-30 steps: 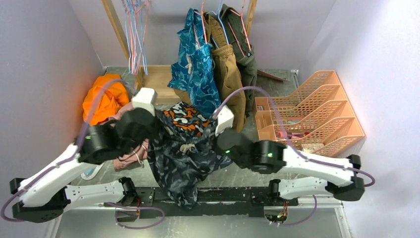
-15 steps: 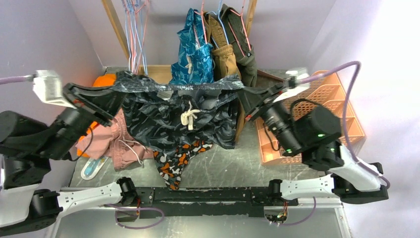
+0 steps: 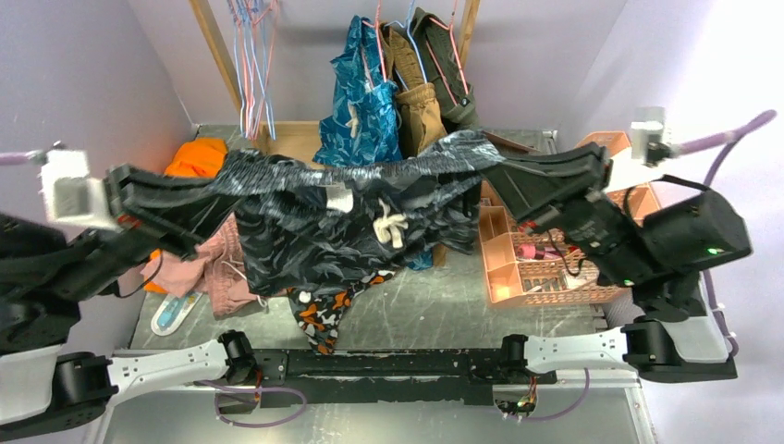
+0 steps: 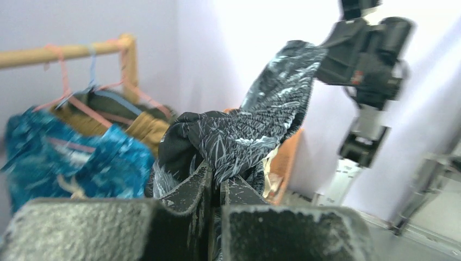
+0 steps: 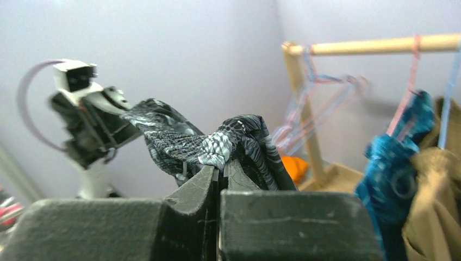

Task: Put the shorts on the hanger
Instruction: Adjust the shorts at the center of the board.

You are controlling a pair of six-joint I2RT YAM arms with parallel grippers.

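**Top external.** The shorts (image 3: pixel 342 217) hung in the air, stretched by the waistband between the two arms, cream drawstring (image 3: pixel 388 225) dangling at the middle. The left fingers (image 3: pixel 199 185) were pinched shut on one end of the waistband and the right fingers (image 3: pixel 532 176) on the other. The hanger (image 3: pixel 247 92) hung in a bunch of wire hangers on the wooden rail (image 3: pixel 214 46), well apart from the shorts. Judged progress: garment lifted and spread, hanger not in hand, so all the threading was left (and neither arm was free to fetch it). Room was tight. The left arm sat near the left wall and the right arm over the peach file rack (image 3: pixel 555 268). The teal shorts (image 3: pixel 365 102) hung just behind the waistband. The hem hung over the blotchy shorts (image 3: pixel 324 310) on the bench (image 3: pixel 434 305); whether they touched I could not tell.

**Left wrist.** The fingers (image 4: pixel 185 198) were closed with no gap showing, a bunched fold of the print fabric rising out between them toward the right arm (image 4: pixel 369 54). The rail and hung clothes were blurred at left.

**Right wrist.** Same picture: fingers (image 5: pixel 190 190) clamped together on a fold, and the fabric ran across to the left arm (image 5: pixel 87 125). Empty hangers showed blurred beyond, with open air between them and the shorts.
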